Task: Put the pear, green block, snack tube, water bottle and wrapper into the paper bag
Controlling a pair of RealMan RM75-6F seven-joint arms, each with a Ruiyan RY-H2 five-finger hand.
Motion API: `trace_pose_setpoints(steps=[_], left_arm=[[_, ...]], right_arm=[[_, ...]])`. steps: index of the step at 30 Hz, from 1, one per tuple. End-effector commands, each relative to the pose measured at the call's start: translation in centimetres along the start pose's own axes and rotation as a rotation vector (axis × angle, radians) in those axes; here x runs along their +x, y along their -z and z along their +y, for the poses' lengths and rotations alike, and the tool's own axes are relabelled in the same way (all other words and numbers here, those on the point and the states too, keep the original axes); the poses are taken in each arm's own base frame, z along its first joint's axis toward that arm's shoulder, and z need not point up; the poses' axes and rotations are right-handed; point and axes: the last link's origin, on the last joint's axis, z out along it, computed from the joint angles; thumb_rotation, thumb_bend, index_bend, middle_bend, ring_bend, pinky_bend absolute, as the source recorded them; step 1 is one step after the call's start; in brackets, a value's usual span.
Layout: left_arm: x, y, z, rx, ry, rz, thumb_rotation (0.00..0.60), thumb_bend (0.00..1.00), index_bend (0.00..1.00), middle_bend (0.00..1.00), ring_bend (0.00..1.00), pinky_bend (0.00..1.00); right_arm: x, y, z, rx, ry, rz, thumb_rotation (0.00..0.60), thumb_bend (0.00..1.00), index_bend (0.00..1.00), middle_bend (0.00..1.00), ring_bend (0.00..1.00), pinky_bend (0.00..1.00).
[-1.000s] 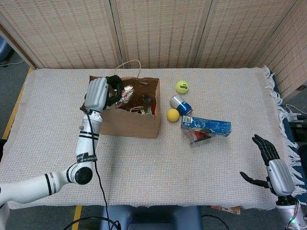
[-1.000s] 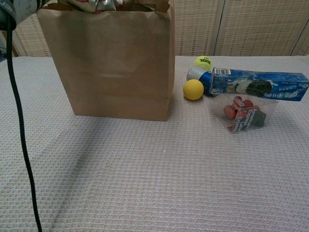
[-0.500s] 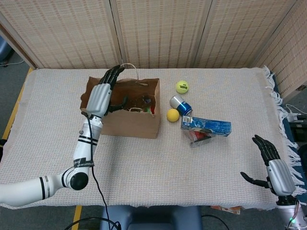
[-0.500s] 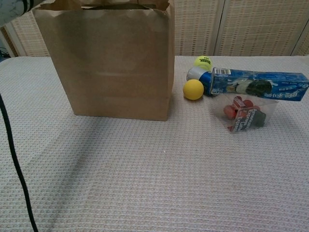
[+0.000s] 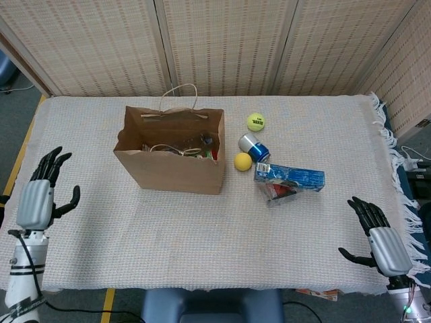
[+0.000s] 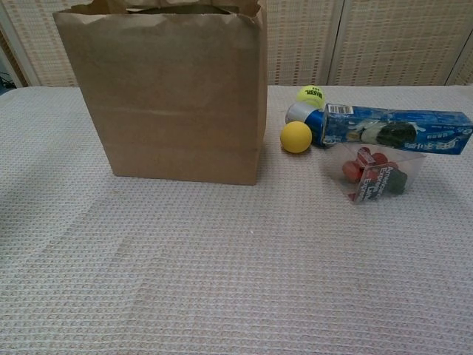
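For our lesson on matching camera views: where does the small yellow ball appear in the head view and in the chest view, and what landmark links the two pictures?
Head view: the yellow ball lies just right of the paper bag, centre of the picture.
Chest view: the ball sits right of centre, beside the bag's lower right corner.
Shared landmark: the tennis ball behind it.
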Motion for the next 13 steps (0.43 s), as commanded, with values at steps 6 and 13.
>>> trace_pose_setpoints(steps=[6, 13], left_arm=[[0.7, 8.3, -7.3, 0.035, -0.450, 0.008, 0.600, 0.35, 0.06, 0.00, 0.00, 0.06], [0.7, 9.3, -8.5, 0.044, -0.443, -0.015, 0.600, 0.35, 0.06, 0.00, 0.00, 0.05]], right_arm=[[-0.2, -0.2, 0.6, -0.009, 0.231, 0.020, 0.600, 0.07, 0.00, 0.00, 0.00, 0.00], [-0.3, -0.5, 0.7, -0.038, 0.240, 0.038, 0.600, 0.07, 0.00, 0.00, 0.00, 0.00]])
